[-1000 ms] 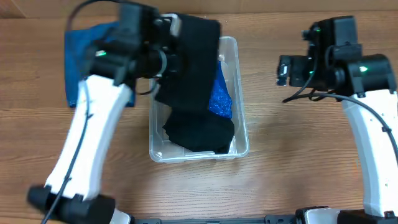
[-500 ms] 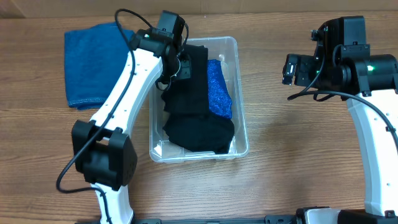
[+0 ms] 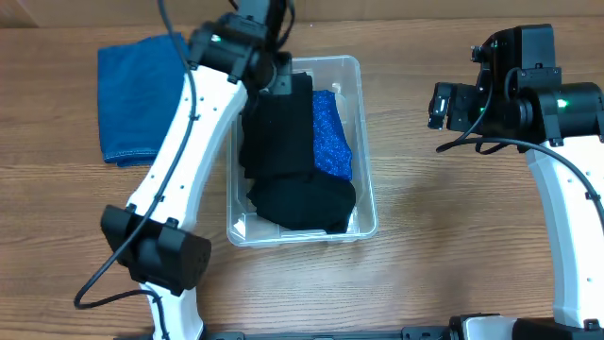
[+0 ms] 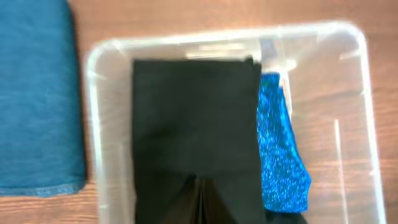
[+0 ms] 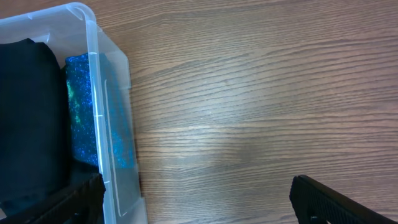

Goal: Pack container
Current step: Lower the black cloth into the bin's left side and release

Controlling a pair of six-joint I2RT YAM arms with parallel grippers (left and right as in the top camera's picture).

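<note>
The clear container (image 3: 364, 151) stands mid-table; it also shows in the left wrist view (image 4: 93, 124) and the right wrist view (image 5: 93, 37). Inside lie a folded black cloth (image 3: 278, 142), a glittery blue item (image 3: 332, 142) along its right wall, and a black bundle (image 3: 302, 203) at its near end. My left gripper (image 3: 283, 76) is over the container's far end, its fingers (image 4: 199, 199) shut together on the black cloth (image 4: 193, 112). My right gripper (image 3: 439, 104) is open and empty, to the right of the container; its fingers (image 5: 196, 202) are spread over bare wood.
A folded blue towel (image 3: 137, 94) lies on the table left of the container, also in the left wrist view (image 4: 31, 93). The wooden table (image 3: 453, 236) stretches right of and in front of the container.
My left arm has swung back and lowered the black cloth from above the container down flat into it. The right arm has barely moved.
</note>
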